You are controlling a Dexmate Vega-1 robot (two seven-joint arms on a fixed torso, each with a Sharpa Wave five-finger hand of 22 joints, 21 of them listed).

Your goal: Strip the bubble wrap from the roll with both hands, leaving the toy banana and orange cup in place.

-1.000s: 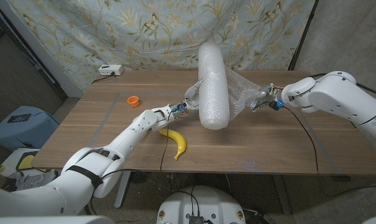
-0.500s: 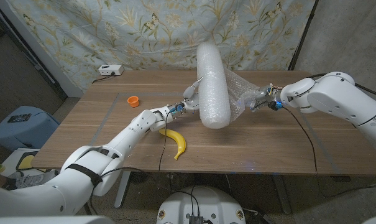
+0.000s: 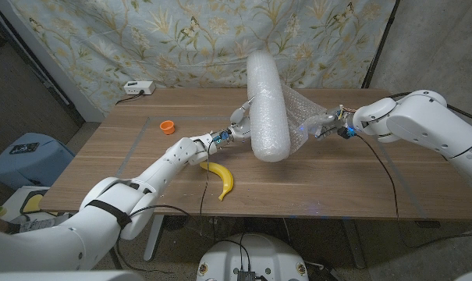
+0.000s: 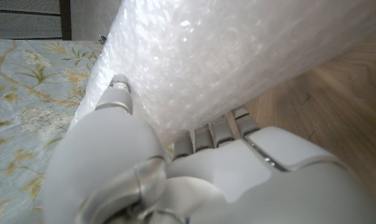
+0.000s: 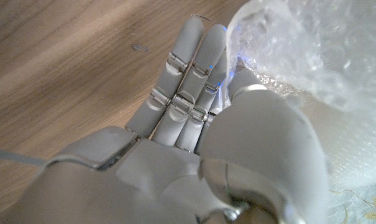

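Observation:
A thick white bubble wrap roll is held tilted above the table's middle. My left hand grips its left side; in the left wrist view the fingers wrap under the roll and the thumb presses its surface. A loose sheet of wrap stretches from the roll to my right hand, which pinches its end. The right wrist view shows the crumpled wrap between the thumb and the fingers. The toy banana lies near the front, and the orange cup sits at the left.
A white box sits at the table's back left corner. A patterned curtain hangs behind the table. A cable trails from my right wrist across the wooden table to its front edge.

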